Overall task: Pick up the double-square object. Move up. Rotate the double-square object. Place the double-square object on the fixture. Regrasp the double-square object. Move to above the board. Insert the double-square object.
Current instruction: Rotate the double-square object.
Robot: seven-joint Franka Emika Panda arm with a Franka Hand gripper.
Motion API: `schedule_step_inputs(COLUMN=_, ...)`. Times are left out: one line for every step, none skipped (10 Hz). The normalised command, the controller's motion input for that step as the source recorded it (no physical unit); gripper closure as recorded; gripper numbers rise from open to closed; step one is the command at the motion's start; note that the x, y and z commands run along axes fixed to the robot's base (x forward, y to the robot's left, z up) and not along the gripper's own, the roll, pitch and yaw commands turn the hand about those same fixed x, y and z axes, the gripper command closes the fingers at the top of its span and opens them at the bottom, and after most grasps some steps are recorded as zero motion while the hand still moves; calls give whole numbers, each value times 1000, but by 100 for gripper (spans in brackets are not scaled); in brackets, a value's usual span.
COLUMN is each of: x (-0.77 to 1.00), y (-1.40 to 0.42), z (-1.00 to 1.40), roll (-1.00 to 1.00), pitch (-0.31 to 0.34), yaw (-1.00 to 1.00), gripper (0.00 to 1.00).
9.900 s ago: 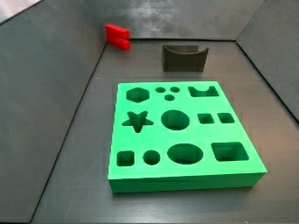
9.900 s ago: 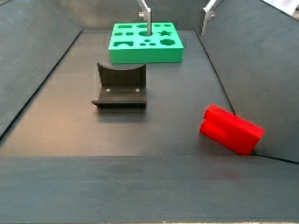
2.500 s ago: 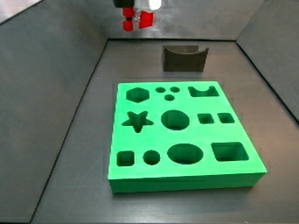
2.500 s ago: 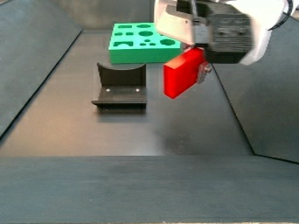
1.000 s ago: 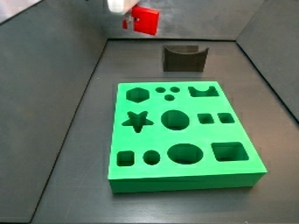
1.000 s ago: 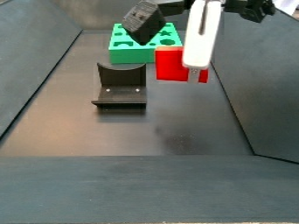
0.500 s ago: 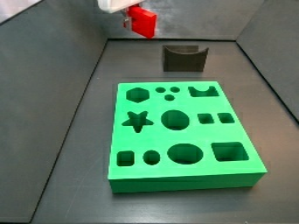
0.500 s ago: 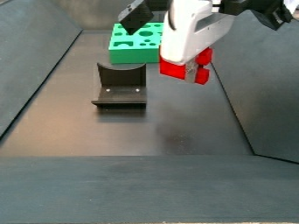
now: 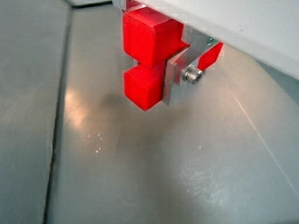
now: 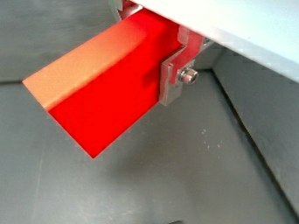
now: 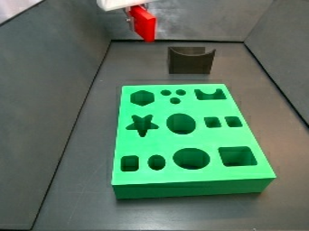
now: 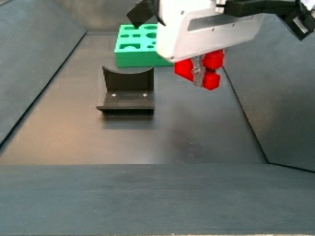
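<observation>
The red double-square object (image 9: 149, 57) (image 10: 105, 87) hangs in the air, clamped by my gripper (image 9: 163, 70). One silver finger (image 9: 177, 74) (image 10: 176, 70) lies flat against its side in both wrist views. Both side views show the red block (image 11: 144, 23) (image 12: 201, 68) under the white gripper (image 12: 197, 66), well above the dark floor. The fixture (image 11: 191, 60) (image 12: 125, 90) stands on the floor, off to the side of the gripper and lower. The green board (image 11: 190, 138) (image 12: 139, 44) lies flat with its cut-outs facing up.
Grey walls (image 11: 72, 54) enclose the dark floor (image 12: 135, 147) on the sides. Only bare grey floor (image 9: 152, 166) shows beneath the held block in the wrist views.
Since a second ago the gripper has kept turning with the red block in it. The block now shows a narrower face in the side views. It has stayed at about the same height.
</observation>
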Motion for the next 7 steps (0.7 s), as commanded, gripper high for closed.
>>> schedule_step_inputs(x=-7, y=18, z=-4, roll=-34, pitch=-6, yaw=-1000, gripper=100)
schedule_step_inputs(x=-7, y=19, z=-4, roll=-37, pitch=-6, yaw=-1000, gripper=100)
schedule_step_inputs(x=-6, y=19, z=-4, roll=-44, pitch=-7, yaw=-1000, gripper=100)
schedule_step_inputs(x=-6, y=19, z=-4, roll=-50, pitch=-9, yaw=-1000, gripper=100)
schedule_step_inputs(x=-6, y=19, z=-3, roll=-65, pitch=-11, yaw=-1000, gripper=100)
schedule_step_inputs(x=-6, y=19, z=-3, roll=-74, pitch=-13, yaw=-1000, gripper=100)
schedule_step_inputs(x=-6, y=19, z=-3, roll=-78, pitch=-14, yaw=-720, gripper=100)
